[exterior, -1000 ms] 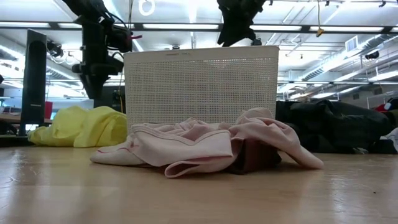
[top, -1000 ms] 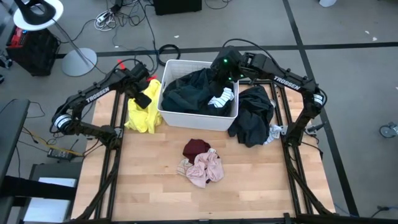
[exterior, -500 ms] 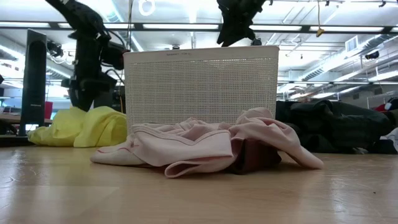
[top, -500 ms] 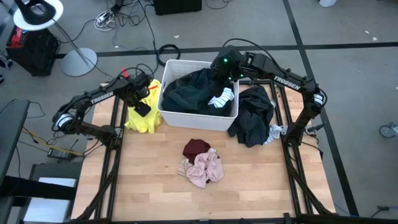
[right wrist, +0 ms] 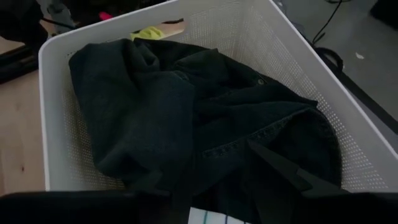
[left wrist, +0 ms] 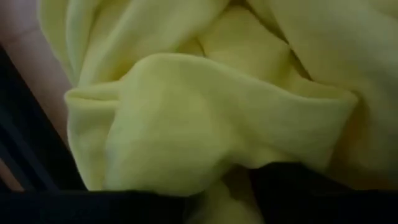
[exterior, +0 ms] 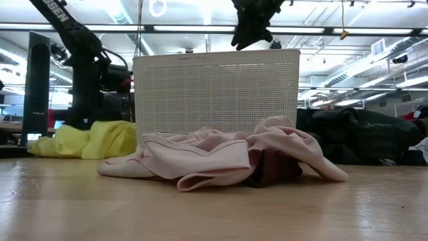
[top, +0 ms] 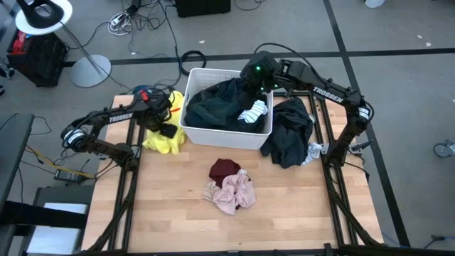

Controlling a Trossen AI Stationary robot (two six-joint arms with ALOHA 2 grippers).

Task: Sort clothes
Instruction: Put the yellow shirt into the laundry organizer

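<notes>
A yellow garment (top: 160, 139) lies on the table left of the white bin (top: 213, 136). My left gripper (top: 166, 128) is low on it, open; the cloth (left wrist: 205, 118) fills the left wrist view. My right gripper (top: 257, 87) hangs open and empty above the bin's far right part. In the bin lie a black garment (right wrist: 161, 118) and a white-striped piece (top: 254, 112). A dark green and black heap (top: 291, 131) lies right of the bin. A maroon piece (top: 224, 169) and a salmon pink piece (top: 231, 192) lie at the table's middle. My left gripper comes at the yellow garment from above, pointing almost straight down. Its open fingers (left wrist: 323, 193) stand in the cloth, with a raised fold (left wrist: 217, 180) between them. The garment lies slack on the table.
The bin's mesh wall (exterior: 214, 87) stands behind the pink piece (exterior: 221, 157) in the low view. A small white piece (top: 314, 151) lies at the right edge beside the dark heap. Bare wood shows along the table's near half.
My left gripper has gone down and toward the table's near edge, from beside the bin's left rim onto the yellow garment.
</notes>
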